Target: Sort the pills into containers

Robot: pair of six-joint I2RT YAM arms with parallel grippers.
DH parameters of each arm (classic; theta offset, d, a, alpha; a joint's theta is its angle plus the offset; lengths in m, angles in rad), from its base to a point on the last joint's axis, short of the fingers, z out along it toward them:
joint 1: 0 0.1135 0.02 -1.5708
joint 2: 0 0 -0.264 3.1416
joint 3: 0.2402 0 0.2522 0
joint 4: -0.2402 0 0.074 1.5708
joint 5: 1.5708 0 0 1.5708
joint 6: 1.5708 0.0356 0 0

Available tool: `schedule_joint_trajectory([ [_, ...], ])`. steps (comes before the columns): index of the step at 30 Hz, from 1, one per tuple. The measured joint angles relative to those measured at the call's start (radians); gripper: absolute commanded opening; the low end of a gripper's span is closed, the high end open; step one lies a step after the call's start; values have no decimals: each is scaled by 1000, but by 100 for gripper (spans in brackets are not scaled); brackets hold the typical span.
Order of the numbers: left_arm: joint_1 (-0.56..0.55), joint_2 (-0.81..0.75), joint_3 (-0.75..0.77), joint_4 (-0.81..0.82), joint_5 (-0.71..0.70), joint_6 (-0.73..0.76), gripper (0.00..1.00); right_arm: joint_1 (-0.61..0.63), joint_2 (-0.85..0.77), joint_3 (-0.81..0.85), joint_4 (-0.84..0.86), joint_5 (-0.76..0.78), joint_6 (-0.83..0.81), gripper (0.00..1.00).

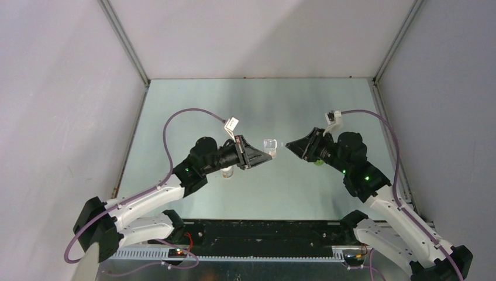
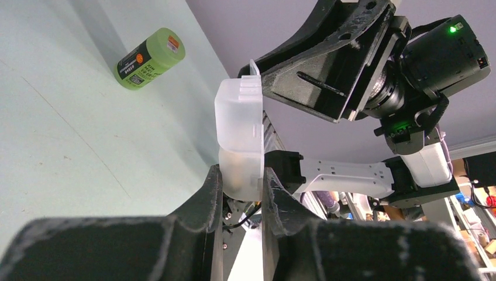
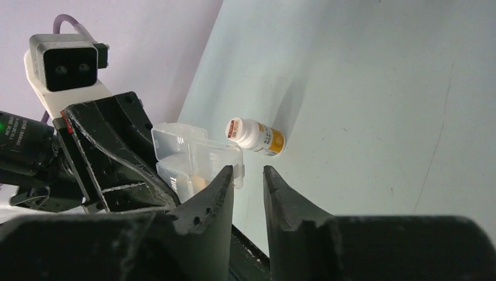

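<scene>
Left wrist view: the pill box, translucent whitish plastic with rounded corners and a lid flap ajar, is pinched at its lower end by the left gripper and held in the air over the table, between the 2 arms. The right gripper is just beside the lid's tab, its fingers narrowly apart and holding nothing. 1 green bottle and 1 white bottle are on the table.

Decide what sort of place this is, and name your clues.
Probably a robotics lab cell: left arm, holding a pill box, and right arm bolted to a table, plain walls boxing it in.
</scene>
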Motion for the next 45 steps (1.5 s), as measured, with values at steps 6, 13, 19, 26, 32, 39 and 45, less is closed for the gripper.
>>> schedule_joint_trajectory([
  [6,0,-1,0,-2,-3,0,0,-6,-10,-25,60,-36,-10,67],
  [13,0,-2,0,-2,-9,-1,0,-8,-21,-56,159,-103,12,46],
  [19,0,-3,0,-2,-9,-2,0,-13,45,-58,231,-156,66,16],
  [26,3,-3,-8,-11,-20,3,66,-16,73,-61,272,-202,102,0],
  [32,5,-12,0,-115,-77,70,98,-30,73,-66,245,-212,89,0],
  [39,28,-75,5,-272,-183,143,99,-69,106,-67,124,-265,-21,0],
  [45,48,-170,20,-399,-289,192,99,-69,282,-67,19,-341,-147,0],
])
